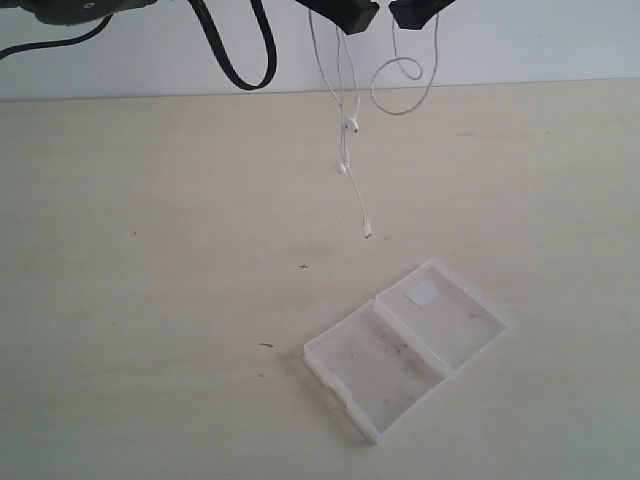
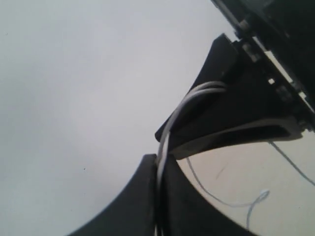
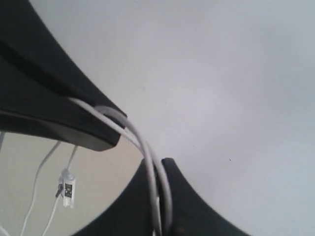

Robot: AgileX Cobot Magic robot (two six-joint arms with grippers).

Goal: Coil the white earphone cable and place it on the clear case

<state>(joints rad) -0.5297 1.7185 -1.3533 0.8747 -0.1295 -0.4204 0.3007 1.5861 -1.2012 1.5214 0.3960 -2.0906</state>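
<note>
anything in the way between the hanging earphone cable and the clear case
Nothing visible does. The white earphone cable hangs from the left gripper and right gripper; only table lies between it and the clear case.

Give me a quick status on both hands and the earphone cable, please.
Left hand shut on cable; right hand shut on it too. Cable hangs in loose loops below them. Case lies open, empty. No obstacle seen.

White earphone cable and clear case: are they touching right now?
Apart. The exterior view shows the white earphone cable dangling from above, its lowest end hanging over bare table, short of the clear case.
</note>
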